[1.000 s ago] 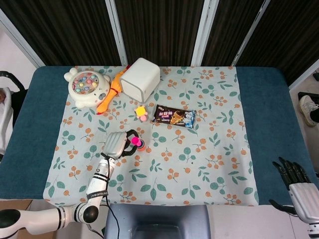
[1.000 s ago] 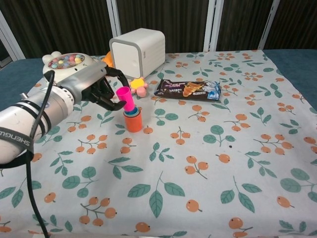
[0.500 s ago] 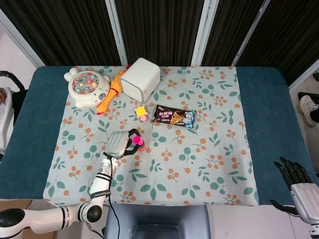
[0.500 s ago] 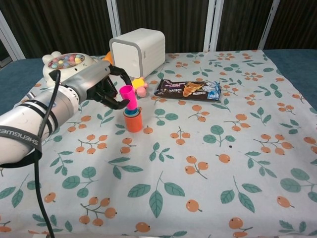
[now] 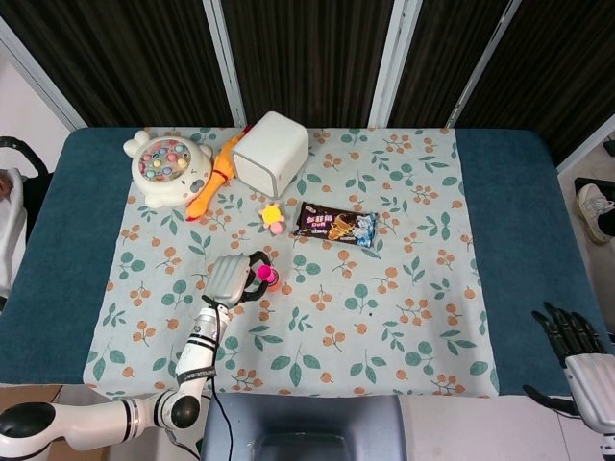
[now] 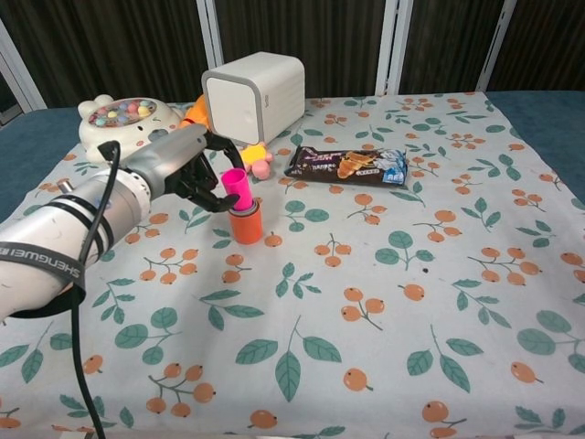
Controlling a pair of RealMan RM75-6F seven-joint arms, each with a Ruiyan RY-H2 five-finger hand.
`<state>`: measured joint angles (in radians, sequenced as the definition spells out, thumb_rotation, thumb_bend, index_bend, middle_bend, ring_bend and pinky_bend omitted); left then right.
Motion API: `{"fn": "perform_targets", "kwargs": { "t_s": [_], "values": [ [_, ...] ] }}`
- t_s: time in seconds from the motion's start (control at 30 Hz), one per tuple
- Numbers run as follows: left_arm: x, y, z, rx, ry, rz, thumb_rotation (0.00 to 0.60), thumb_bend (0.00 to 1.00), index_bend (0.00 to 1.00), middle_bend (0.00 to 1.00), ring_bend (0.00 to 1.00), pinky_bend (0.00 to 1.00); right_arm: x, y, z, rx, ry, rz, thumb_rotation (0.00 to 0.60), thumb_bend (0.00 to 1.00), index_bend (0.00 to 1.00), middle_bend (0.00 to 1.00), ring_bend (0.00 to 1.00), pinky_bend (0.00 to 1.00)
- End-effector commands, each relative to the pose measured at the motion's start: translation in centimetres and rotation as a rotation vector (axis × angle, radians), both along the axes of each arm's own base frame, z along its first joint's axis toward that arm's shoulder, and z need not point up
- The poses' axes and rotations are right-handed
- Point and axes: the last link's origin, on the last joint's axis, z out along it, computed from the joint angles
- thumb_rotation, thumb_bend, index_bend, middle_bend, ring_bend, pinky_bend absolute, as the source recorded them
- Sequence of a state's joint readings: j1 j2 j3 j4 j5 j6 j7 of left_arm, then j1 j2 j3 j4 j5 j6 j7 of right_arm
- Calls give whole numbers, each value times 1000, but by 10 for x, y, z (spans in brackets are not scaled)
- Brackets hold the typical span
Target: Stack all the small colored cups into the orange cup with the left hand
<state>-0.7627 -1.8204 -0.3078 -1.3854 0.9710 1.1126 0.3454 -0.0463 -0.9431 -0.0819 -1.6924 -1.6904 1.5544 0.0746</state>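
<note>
The orange cup (image 6: pixel 245 225) stands upright on the floral cloth, left of centre. A pink cup (image 6: pixel 238 189) sits nested in its mouth, tilted slightly left, and a thin rim of a blue cup shows beneath it. My left hand (image 6: pixel 187 170) reaches in from the left and its fingers curl around the pink cup's side. From the head view the pink cup (image 5: pixel 262 274) and the orange cup (image 5: pixel 273 283) show just right of the left hand (image 5: pixel 229 277). My right hand (image 5: pixel 579 357) hangs off the table at the lower right, fingers spread and holding nothing.
A white box (image 6: pixel 253 96) stands behind the cups, with a fishing-game toy (image 6: pixel 119 122) to its left. A small yellow and pink toy (image 6: pixel 259 159) lies just behind the stack. A snack packet (image 6: pixel 345 165) lies to the right. A yellow rubber chicken (image 5: pixel 213 181) lies beside the box.
The pink cup has gone down deeper into the orange cup, hiding most of the blue cup that showed below it. The left hand has lowered with it. The right hand has barely moved.
</note>
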Motion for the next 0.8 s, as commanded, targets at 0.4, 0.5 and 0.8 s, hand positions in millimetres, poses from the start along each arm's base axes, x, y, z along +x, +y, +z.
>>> {"fn": "perform_targets", "kwargs": {
  "t_s": [0.4, 0.5, 0.8],
  "values": [
    [-4, -8, 7, -45, 24, -30, 600, 348, 0, 1000, 1000, 1000, 0, 0, -1, 1, 6, 1, 600, 213, 0, 0, 0, 0],
    [-12, -17, 25, -39, 32, -69, 600, 344, 0, 1000, 1000, 1000, 0, 1, -1, 1, 8, 0, 600, 213, 0, 0, 0, 0],
    [-139, -112, 129, -25, 208, -222, 600, 359, 0, 81, 102, 278, -1, 2, -5, 0, 25, -9, 600, 212, 0, 0, 0, 0]
  ]
}}
